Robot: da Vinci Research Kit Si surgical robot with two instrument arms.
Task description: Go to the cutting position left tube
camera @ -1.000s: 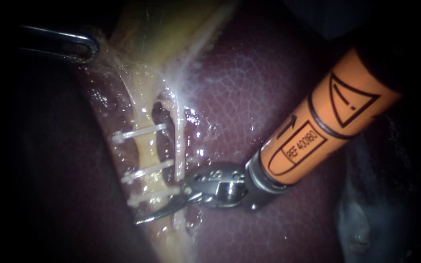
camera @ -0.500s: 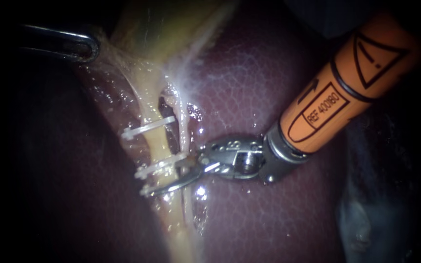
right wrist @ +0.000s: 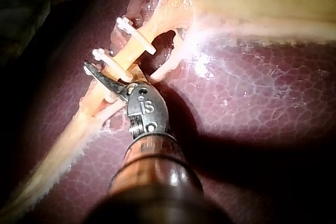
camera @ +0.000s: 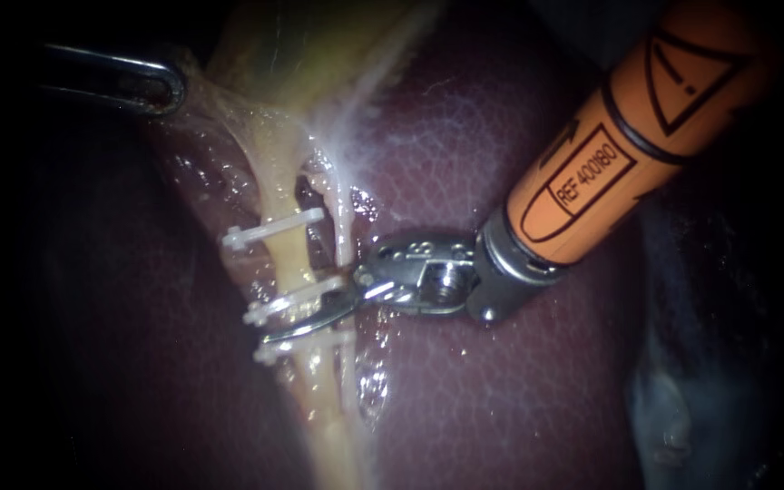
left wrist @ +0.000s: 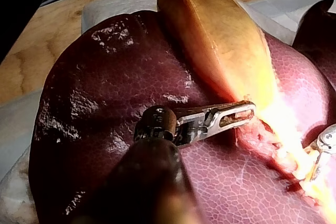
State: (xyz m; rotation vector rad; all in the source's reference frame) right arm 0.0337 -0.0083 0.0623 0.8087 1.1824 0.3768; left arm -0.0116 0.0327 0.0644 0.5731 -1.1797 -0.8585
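My right instrument (camera: 306,327) lies across the left tube (camera: 289,259), between the middle clip (camera: 288,303) and the lowest clip (camera: 274,352), though I cannot tell whether its tip is parted or closed, while my left instrument (camera: 161,91) has its jaws clenched on the edge of the gallbladder (camera: 310,54).

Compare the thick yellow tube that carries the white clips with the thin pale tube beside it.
The thick yellow tube is far wider than the thin pale tube. The yellow tube carries three white plastic clips; none shows on the pale tube. The yellow tube looks solid and waxy, the pale tube whitish and stringy. Both run side by side from the yellow-green gallbladder over the dark red liver.
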